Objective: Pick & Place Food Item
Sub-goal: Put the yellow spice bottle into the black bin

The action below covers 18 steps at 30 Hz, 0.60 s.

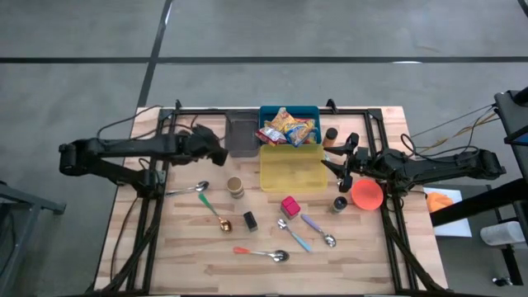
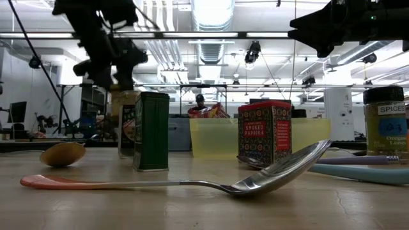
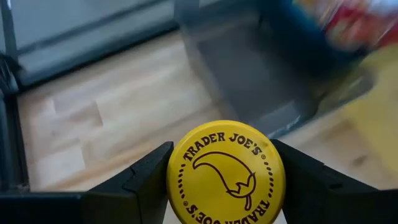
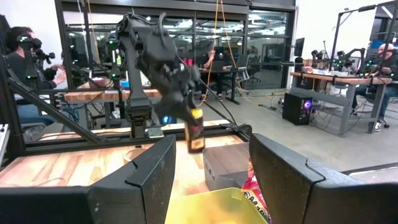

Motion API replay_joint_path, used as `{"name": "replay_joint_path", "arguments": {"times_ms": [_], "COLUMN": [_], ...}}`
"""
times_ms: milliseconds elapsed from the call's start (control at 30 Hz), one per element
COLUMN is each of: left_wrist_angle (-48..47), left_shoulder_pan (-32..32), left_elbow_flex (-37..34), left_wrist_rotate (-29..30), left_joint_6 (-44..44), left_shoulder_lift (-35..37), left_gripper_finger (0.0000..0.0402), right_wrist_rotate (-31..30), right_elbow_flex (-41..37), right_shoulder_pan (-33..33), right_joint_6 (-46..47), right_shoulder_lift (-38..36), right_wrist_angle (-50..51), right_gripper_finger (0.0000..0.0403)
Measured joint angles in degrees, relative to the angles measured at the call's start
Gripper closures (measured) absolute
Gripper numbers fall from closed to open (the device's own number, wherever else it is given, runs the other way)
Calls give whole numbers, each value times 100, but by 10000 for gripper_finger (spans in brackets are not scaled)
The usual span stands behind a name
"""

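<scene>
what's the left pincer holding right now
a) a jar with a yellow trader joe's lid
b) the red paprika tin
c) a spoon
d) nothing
a: the left wrist view shows the yellow-lidded jar clamped in the left pincer, lifted near the grey bin.

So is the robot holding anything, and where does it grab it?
Yes. The left gripper holds a jar by its body, below the yellow lid. The right gripper holds nothing.

Bare table (image 1: 186, 169) under the left jaws; grey bin (image 1: 242, 135) just beyond them. Yellow bin (image 1: 291, 167) just ahead of the right jaws, red bowl (image 1: 367, 195) beside.
</scene>
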State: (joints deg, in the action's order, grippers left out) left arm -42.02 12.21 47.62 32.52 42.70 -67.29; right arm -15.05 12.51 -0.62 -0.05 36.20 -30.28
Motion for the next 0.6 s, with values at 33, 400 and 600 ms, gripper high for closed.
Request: {"name": "replay_joint_path", "arguments": {"times_ms": [33,400,600], "left_wrist_angle": [-1,44,279], "left_shoulder_pan": [0,455,1080], "left_elbow_flex": [89,1371,1877], "left_wrist_rotate": [84,366,-116], "left_joint_6": [-78,-1278,-1842], "left_shoulder_lift": [59,-61,-772], "left_gripper_finger": [169,170,170], "right_wrist_rotate": [0,0,0], "right_elbow_flex": [0,0,0], "right_shoulder_pan": [2,2,2], "right_joint_6": [0,0,0], "right_shoulder_lift": [-2,0,0], "right_wrist_angle": [0,0,0], "right_gripper_finger": [199,199,199]}}
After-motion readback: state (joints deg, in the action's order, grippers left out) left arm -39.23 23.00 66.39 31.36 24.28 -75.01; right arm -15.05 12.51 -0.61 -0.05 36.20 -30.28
